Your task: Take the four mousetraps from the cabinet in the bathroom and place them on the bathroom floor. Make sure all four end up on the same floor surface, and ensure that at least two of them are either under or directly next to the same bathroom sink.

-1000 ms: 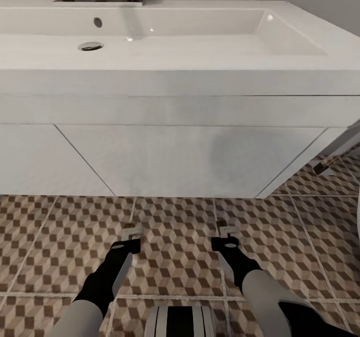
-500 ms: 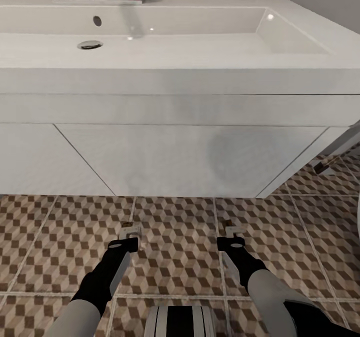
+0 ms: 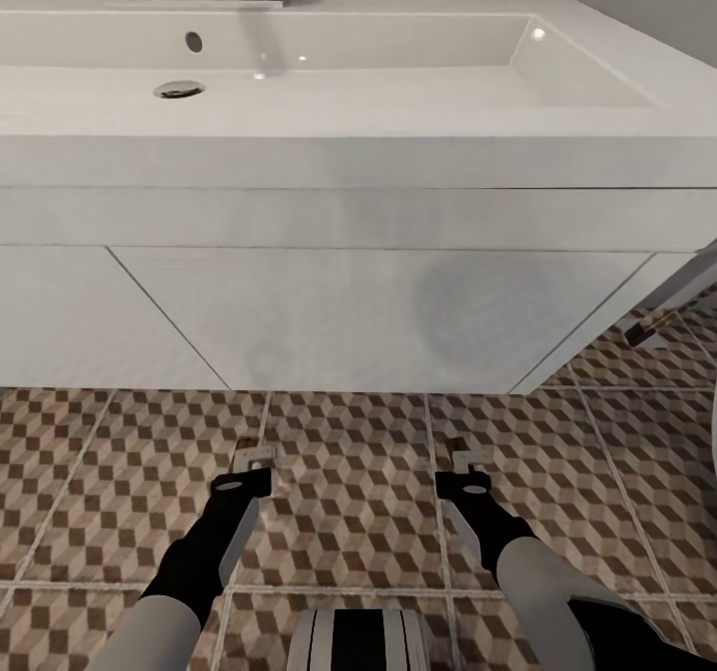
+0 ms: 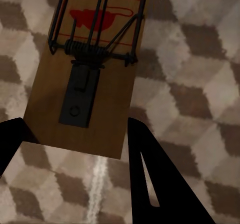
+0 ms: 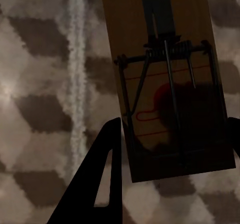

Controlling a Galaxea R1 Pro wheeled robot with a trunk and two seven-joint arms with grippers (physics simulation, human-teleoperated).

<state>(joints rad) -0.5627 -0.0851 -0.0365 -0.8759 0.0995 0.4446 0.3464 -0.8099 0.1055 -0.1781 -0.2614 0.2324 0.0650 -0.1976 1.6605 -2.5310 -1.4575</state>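
Both arms hang low over the bathroom floor (image 3: 349,472) just in front of the sink (image 3: 329,313), a wide white vanity with flat door panels. The left gripper (image 3: 251,460) is closed on a mousetrap (image 4: 90,64), a small flat wooden board with a wire spring bar and a red print; in the left wrist view the board runs out ahead of the gripper with its near end between the dark fingers (image 4: 160,184). The right gripper (image 3: 460,460) likewise pinches a second mousetrap (image 5: 170,84), board sticking forward past the fingertips, beside a pale grout line. Both traps sit ahead of and slightly below their grippers, close over the tiles; whether either board already touches the floor can't be told. A third mousetrap (image 3: 645,332) seems to lie on the floor well off to the right gripper's outer side, by the vanity's corner; too small to be sure. Handling guess: the boards look light, stiff and thin, so an edge pinch on the bare wood end works, away from the spring and bar, which could snap or shift if knocked. Smooth wood may slip or pivot in a narrow pinch; a release low to the tiles seems safest. Hard to make out: in the head view the traps are tiny slivers at the gripper tips, finger contact on the boards is in shadow, and the far end of the left board is cut off.
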